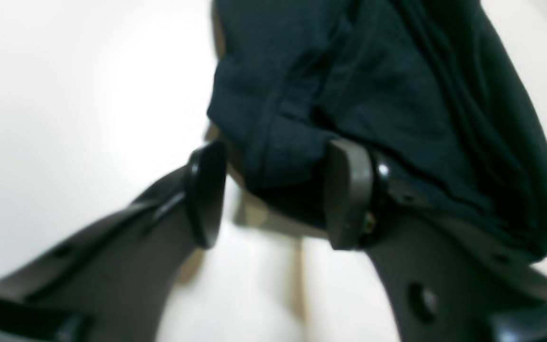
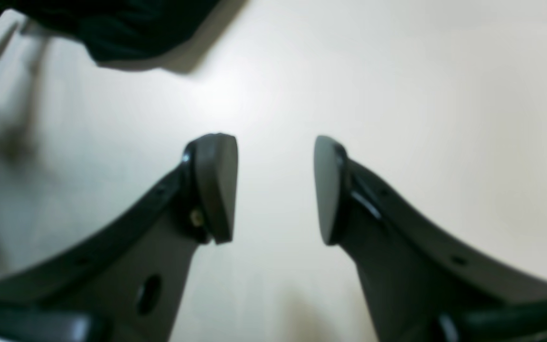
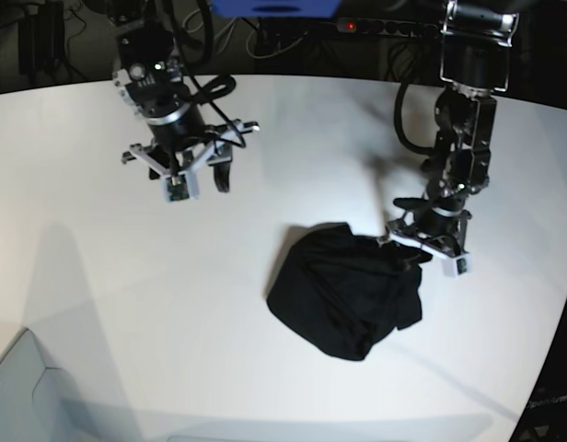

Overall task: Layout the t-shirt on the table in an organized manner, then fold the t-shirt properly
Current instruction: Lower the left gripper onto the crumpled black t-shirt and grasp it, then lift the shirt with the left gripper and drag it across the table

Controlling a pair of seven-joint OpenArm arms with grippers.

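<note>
The bunched t-shirt [image 1: 349,95] is blurred and cut off at the right wrist view's top edge, its shape unreadable.

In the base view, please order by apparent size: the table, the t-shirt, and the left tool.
1. the table
2. the t-shirt
3. the left tool, partly hidden against the cloth

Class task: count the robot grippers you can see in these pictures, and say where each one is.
2. The left gripper is at the edge of the crumpled t-shirt, with cloth between its fingers. The right gripper hangs open above the bare table, away from the shirt.
</note>
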